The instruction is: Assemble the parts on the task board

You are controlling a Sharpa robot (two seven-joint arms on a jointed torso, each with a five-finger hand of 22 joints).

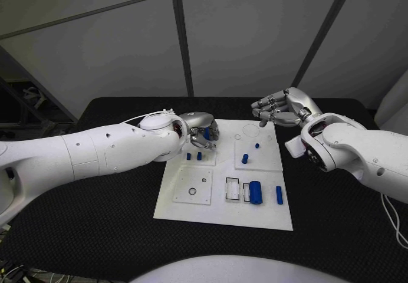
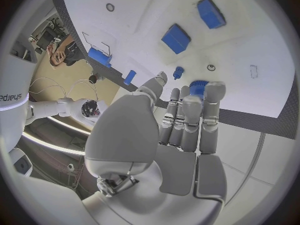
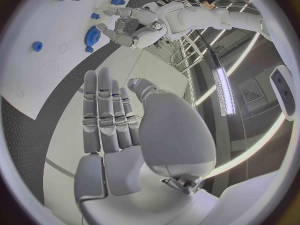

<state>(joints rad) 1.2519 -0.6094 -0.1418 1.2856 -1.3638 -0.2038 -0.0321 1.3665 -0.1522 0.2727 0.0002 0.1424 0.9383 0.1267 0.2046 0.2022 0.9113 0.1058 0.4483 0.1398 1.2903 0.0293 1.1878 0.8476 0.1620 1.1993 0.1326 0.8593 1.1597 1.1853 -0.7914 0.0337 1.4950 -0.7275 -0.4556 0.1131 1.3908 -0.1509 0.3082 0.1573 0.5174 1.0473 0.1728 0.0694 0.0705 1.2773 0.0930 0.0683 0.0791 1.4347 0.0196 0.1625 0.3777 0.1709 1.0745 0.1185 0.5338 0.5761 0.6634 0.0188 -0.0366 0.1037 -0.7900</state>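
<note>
The white task board (image 1: 223, 213) lies mid-table. My left hand (image 1: 200, 132) hangs over the board's far left part, fingers pointing down. Its fingertips (image 2: 203, 92) touch a blue gear (image 2: 199, 86), with the thumb off to the side; the gear (image 3: 94, 35) appears to lie flat on the board beside that hand (image 3: 131, 27). A small blue peg (image 2: 178, 72) stands close by. My right hand (image 1: 280, 109) hovers above the board's far right corner and holds nothing, its fingers (image 3: 106, 110) stretched side by side.
Two small blue blocks (image 1: 194, 156) stand on the left raised plate. A blue peg (image 1: 244, 158) stands on the right plate. A blue cylinder (image 1: 256, 193) and a thin blue bar (image 1: 279, 194) lie near the front right, beside a rectangular slot (image 1: 232, 188).
</note>
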